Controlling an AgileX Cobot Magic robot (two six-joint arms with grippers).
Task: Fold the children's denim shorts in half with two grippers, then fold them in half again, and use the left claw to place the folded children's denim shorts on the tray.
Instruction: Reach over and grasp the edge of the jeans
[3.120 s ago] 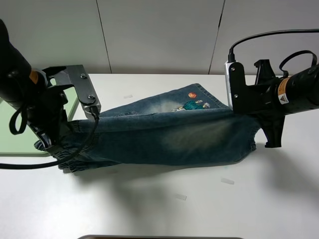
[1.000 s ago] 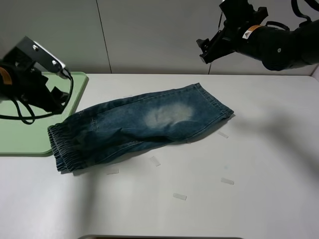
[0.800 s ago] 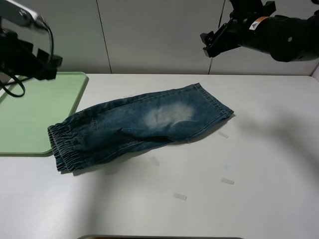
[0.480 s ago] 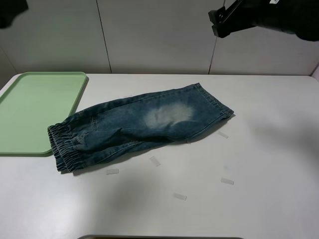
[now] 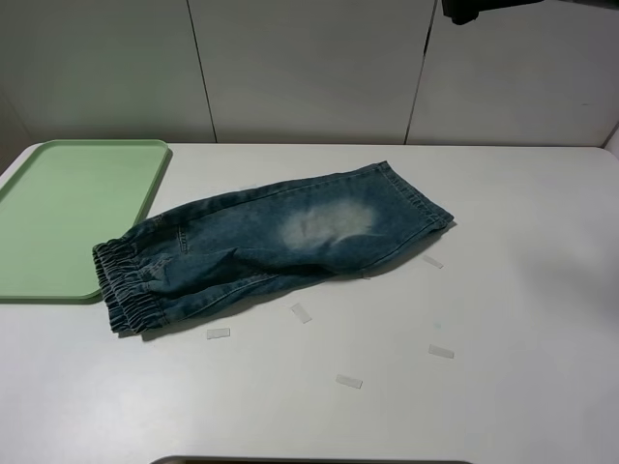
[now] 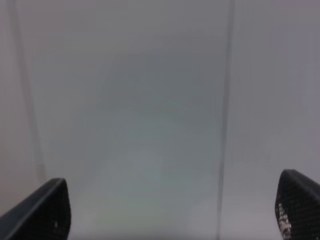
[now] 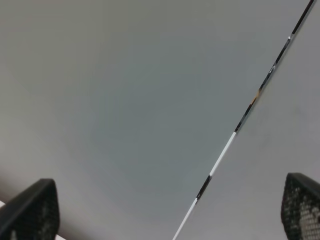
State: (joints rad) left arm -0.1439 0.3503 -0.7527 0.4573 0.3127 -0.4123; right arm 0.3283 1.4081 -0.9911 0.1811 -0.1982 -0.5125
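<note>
The children's denim shorts [image 5: 271, 246] lie slantwise on the white table, folded lengthwise, with the gathered waistband toward the tray and a pale bleached patch on top. The pale green tray [image 5: 68, 213] sits at the left with nothing on it; the waistband end just overlaps its near corner. Neither gripper touches the cloth. In the left wrist view my left gripper [image 6: 170, 215] faces a blurred grey wall, its fingertips [image 6: 45, 210] far apart with nothing between them. My right gripper [image 7: 165, 210] is likewise open and faces the wall panels. Only a dark bit of the right arm [image 5: 479, 8] shows at the top edge of the exterior high view.
Several small pale tape strips [image 5: 300, 312] lie on the table in front of and right of the shorts. Grey wall panels [image 5: 309, 68] stand behind the table. A dark edge [image 5: 309, 460] shows at the table's front.
Both arms let go of the stretched shorts, which now lie folded on the table. The arms lifted up and away, the left out of the exterior view, the right to its top edge.
</note>
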